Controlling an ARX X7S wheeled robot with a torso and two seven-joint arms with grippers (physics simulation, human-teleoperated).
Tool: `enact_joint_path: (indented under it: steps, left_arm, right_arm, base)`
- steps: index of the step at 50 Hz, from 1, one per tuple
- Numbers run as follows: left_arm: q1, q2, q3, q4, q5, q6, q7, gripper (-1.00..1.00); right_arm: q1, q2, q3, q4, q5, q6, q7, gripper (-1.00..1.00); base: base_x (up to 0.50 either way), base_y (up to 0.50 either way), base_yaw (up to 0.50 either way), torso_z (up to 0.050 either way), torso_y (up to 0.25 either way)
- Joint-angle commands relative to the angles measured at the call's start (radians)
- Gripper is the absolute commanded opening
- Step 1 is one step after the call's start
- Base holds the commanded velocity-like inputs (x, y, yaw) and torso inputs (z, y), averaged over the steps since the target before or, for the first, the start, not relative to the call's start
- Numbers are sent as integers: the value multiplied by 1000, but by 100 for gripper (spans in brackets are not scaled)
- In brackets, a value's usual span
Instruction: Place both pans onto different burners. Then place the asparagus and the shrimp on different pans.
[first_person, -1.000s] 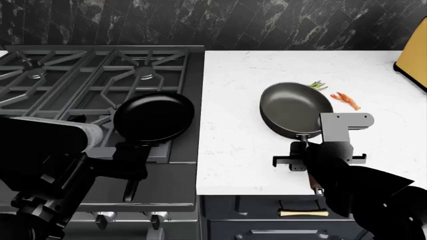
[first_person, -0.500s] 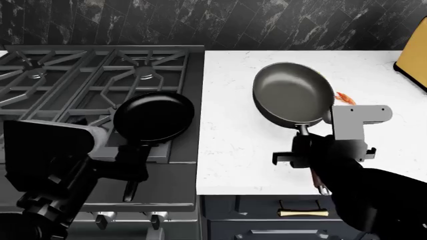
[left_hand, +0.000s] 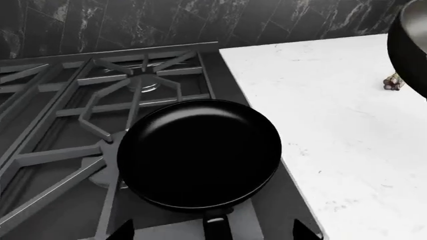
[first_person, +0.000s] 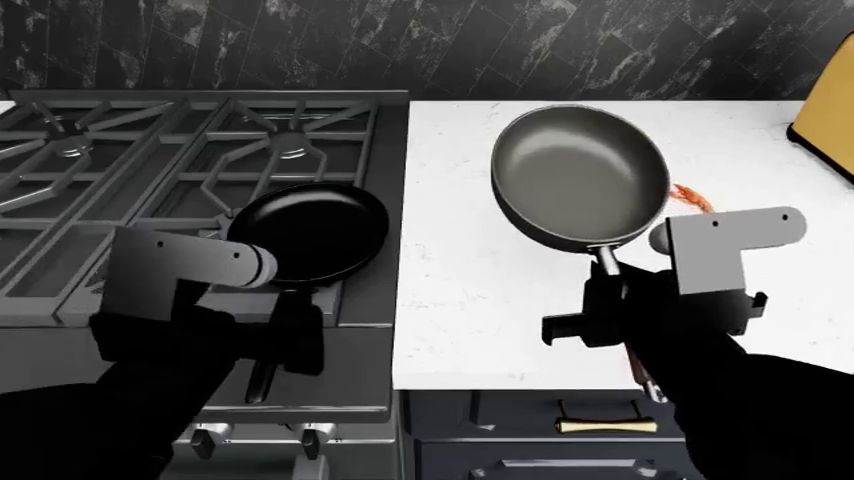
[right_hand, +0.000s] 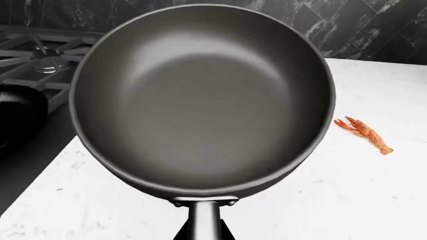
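The black skillet rests on the stove's front right burner grate. Its thin handle runs between the spread fingertips of my left gripper, which is open and not touching it. My right gripper is shut on the handle of the larger grey pan, which hangs tilted above the white counter. The orange shrimp lies on the counter just right of that pan. A pale end of the asparagus peeks out beside the pan's rim.
The rear right burner and the left grates carry nothing. A yellow object stands at the counter's far right edge. Dark marble wall tiles close off the back. Stove knobs and a drawer handle sit below the front edge.
My right gripper has lifted the grey pan off the counter, up and back, hiding the asparagus in the head view. The left arm has come down and shifted right by the skillet's handle; the skillet has not moved.
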Motion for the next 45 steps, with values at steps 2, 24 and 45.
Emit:
enact_joint_path:
  steps: [2, 24, 45]
  left_arm:
    - [32, 21, 31, -61, 35, 15, -25, 100]
    - [33, 46, 105, -104, 124, 38, 23, 100]
    - [55, 45, 163, -208, 255, 114, 125, 100]
  right_arm:
    - [-12, 6, -1, -11, -25, -16, 0, -100]
    - [-33, 7, -25, 4, -58, -55, -33, -100]
    - [-53, 14, -36, 16, -78, -84, -51, -100]
  base:
    - [0, 0, 0, 0, 0]
    - [0, 0, 0, 0, 0]
    - [0, 0, 0, 0, 1]
